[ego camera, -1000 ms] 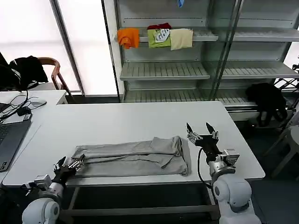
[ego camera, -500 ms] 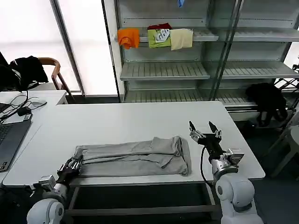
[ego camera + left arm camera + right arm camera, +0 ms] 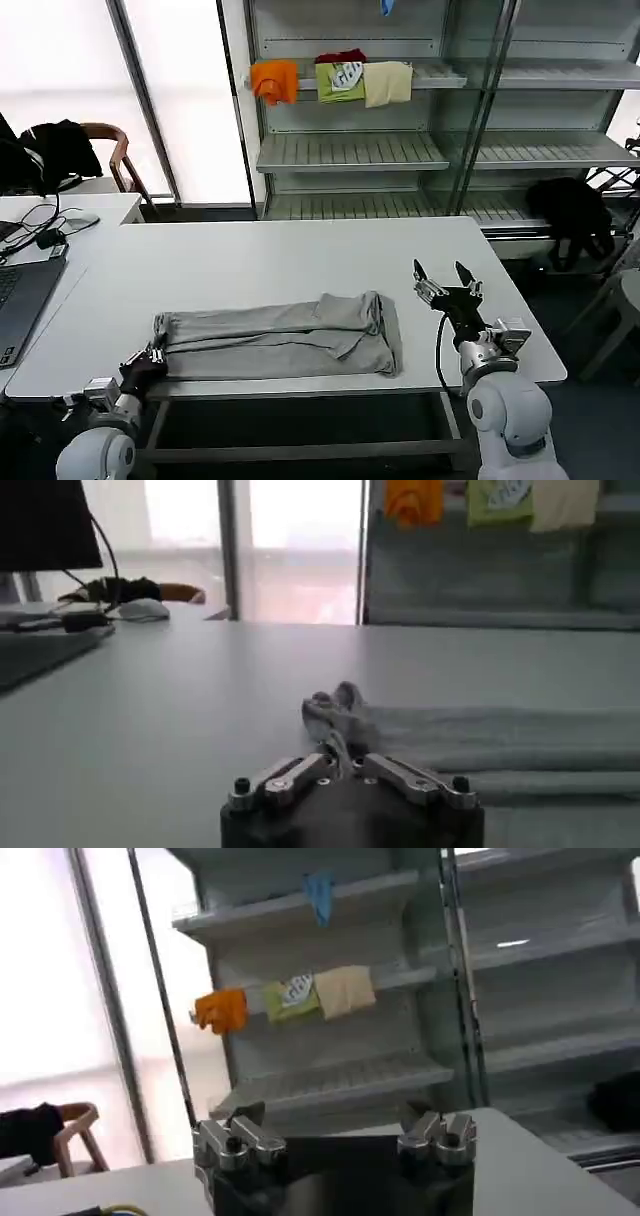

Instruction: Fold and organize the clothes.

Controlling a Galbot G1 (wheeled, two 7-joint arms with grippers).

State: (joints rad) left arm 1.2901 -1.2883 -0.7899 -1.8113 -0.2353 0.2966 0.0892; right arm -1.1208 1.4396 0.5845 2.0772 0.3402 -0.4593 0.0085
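Grey cloth, a folded shirt point(image 3: 280, 335), is laid lengthwise along the near part of the white table point(image 3: 260, 260), its long side running parallel to the front edge. Which of its parts are sleeves or collar cannot be made out, since everything is doubled over into one long band with a thicker fold at the right end.

At the far left, a laptop point(image 3: 22, 300) is cut off by the edge of the head view, and cables point(image 3: 40, 225) lie behind it on a second desk. A chair point(image 3: 105, 150) draped with a dark garment is seen beyond.

The left gripper point(image 3: 148, 362) is at the table's front edge, at the left end of the shirt. In the left wrist view the left gripper point(image 3: 352, 762) is seen with its fingers drawn together on the bunched end of the shirt point(image 3: 345, 712); the contact itself is partly hidden by the gripper body.

On the right, the right gripper point(image 3: 446, 283) is held above the bare table, well apart from the shirt's right end, fingers spread wide and gripping nothing. In the right wrist view its two fingers point(image 3: 235, 1138) stand apart, their tips in sight.

Behind the table, shelves point(image 3: 400, 150) carry orange, green and cream cloths point(image 3: 335, 80); a black garment point(image 3: 570, 215) hangs low at the far right.
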